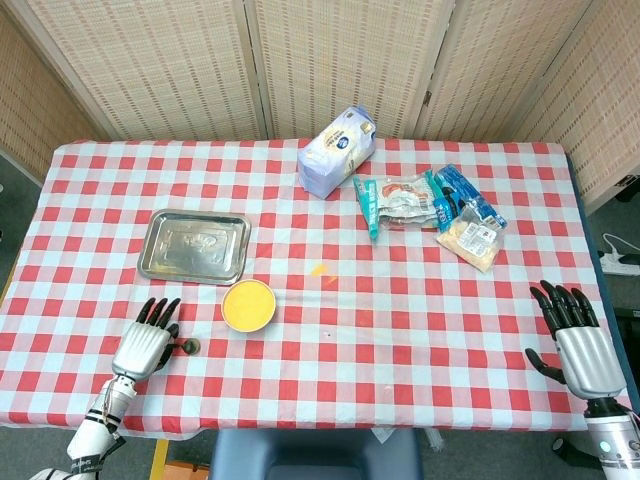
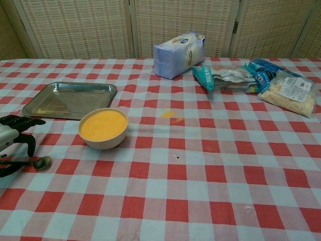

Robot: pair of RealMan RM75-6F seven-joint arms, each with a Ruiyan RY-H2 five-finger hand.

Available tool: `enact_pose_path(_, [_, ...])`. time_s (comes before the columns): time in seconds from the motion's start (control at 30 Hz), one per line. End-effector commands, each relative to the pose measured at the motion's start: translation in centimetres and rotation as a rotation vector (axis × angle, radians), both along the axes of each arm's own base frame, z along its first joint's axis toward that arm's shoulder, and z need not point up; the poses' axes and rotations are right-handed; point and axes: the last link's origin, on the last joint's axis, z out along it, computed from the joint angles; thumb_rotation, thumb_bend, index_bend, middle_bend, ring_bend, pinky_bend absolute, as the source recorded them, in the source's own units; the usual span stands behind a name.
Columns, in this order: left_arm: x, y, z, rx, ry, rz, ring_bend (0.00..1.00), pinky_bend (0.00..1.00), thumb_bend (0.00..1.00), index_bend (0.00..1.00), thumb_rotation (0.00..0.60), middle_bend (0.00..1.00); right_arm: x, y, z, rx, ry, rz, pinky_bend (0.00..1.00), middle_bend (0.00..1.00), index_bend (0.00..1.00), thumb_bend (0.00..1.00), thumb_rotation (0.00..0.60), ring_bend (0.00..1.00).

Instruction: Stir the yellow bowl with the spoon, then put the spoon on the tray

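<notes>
head: high, looking steeply down, whole table [image 1: 400, 330] | chest: low, near, facing screen | shared: tabletop

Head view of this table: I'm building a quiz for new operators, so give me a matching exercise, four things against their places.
Things:
1 bowl
2 tray
3 spoon
4 white bag

Places:
A at the far edge, near the screen
B on the cloth by the left hand
C just behind the bowl, to its left
D between the tray and the near edge

Pairs: 1-D, 2-C, 3-B, 4-A
</notes>
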Motion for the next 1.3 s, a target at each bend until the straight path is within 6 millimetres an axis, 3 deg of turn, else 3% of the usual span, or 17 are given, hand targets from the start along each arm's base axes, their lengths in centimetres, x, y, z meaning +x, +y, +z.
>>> enact_pose_path(0.03, [-0.1,-0.1,-0.1,0.001,0.001,-0.002,0.0,0.05,0.41,0.45,0.6,0.0,0.0,0.0,0.0,0.0,0.0,0.0,0.0,0.0,0.0,0.17,0.6,0.0])
enact_pose_path(0.77, [-0.9,-0.5,-1.0,0.053,0.033,-0.038,0.0,0.06,0.41,0.5,0.6,0.0,0.0,0.1,-0.1,0.006,0.005,-0.005,0.0,0.0,0.0,0.17,0.6,0.0])
enact_pose_path(1.3, [-1.4,-0.8,-1.3,0.105,0.048,-0.063,0.0,0.06,0.42,0.58,0.6,0.09,0.1,0.3,0.0,0.003,0.003,-0.003,0.0,0.0,0.0,0.17,0.6,0.0])
